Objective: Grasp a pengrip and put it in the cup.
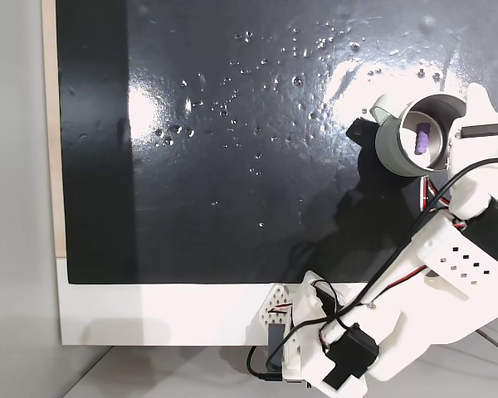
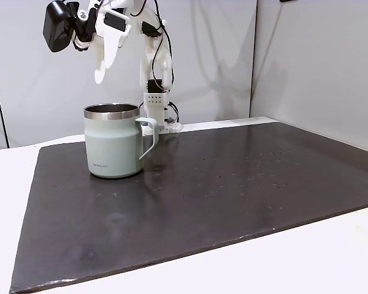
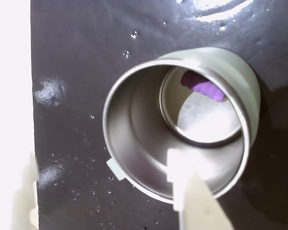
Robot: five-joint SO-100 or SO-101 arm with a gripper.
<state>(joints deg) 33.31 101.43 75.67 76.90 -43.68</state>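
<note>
Wrist view: small purple ribbed pengrip (image 3: 204, 87) lies inside steel-lined grey-green cup (image 3: 134, 143); end effector (image 3: 105, 191) parted, empty; placement apparently done.

One fixed view looked straight down; another faced the arm low across the table; the wrist view hung close above; all shared the cup (image 1: 398, 141) (image 2: 113, 141) (image 3: 182, 124).

No legible text anywhere.
</note>
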